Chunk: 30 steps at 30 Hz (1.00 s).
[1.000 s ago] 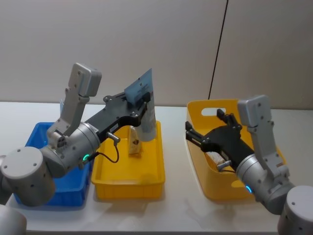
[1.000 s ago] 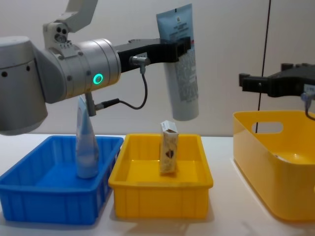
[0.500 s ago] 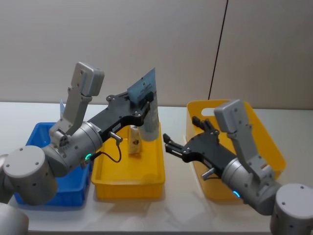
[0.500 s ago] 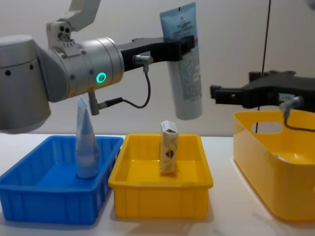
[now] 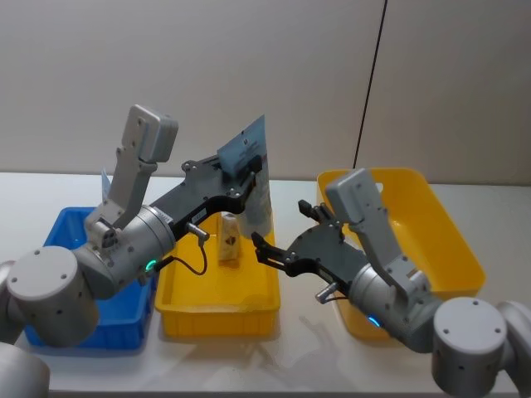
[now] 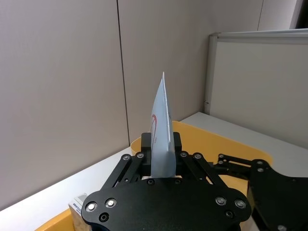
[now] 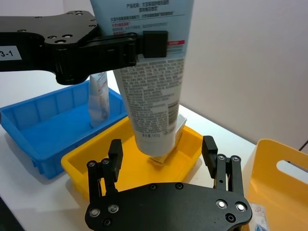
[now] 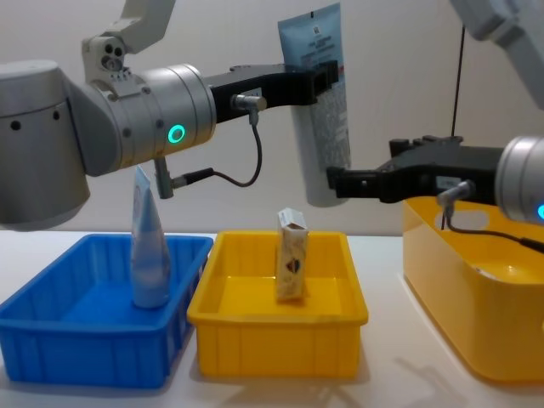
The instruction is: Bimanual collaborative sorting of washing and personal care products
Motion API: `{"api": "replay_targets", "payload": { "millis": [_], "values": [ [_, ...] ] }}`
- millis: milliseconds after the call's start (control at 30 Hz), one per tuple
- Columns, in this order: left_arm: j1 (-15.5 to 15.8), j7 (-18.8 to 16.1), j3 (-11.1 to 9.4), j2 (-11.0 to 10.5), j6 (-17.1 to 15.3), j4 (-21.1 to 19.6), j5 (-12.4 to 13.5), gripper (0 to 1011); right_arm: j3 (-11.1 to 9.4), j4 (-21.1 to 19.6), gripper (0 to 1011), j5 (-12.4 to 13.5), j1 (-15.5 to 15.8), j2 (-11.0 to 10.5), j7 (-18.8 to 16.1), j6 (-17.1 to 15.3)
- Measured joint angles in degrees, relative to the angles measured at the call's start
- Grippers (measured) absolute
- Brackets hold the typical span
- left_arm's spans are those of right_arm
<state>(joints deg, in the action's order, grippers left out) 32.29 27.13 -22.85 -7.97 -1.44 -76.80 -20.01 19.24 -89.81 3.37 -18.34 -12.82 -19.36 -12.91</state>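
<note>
Chest view: the right gripper (image 8: 333, 180), fingers spread, has swung from its bin to the tube (image 8: 321, 110) pinched by the left gripper (image 8: 318, 78), suggesting a handover.

Before you lies a flat white table (image 5: 299, 348), running back to a beige panelled wall. Three open plastic containers rest directly on its surface in a row. On your left stands a shallow blue rectangular plastic bin (image 5: 58, 240); its near wall appears at (image 8: 93, 357) in the chest view. Just beside it, at the centre, sits a shallow yellow rectangular plastic tray (image 5: 217, 311), its front wall at (image 8: 276, 344). On your right, set apart from the tray by a strip of bare tabletop, stands a deeper yellow plastic basket with a slotted handle opening (image 5: 448, 228), its wall at (image 8: 476, 314).
</note>
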Motion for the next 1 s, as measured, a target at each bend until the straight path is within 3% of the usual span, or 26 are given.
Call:
{"api": "replay_targets", "payload": {
  "millis": [467, 1000],
  "values": [
    [0.1, 0.0, 0.0, 0.0, 0.0, 0.0, 0.0, 201, 3.3, 6.6, 1004, -1.7, -4.9, 1.8, 0.4, 1.5],
    [0.1, 0.0, 0.0, 0.0, 0.0, 0.0, 0.0, 201, 4.7, 13.7, 978, -3.1, -9.4, 4.8, 1.6, 3.1]
  ]
}}
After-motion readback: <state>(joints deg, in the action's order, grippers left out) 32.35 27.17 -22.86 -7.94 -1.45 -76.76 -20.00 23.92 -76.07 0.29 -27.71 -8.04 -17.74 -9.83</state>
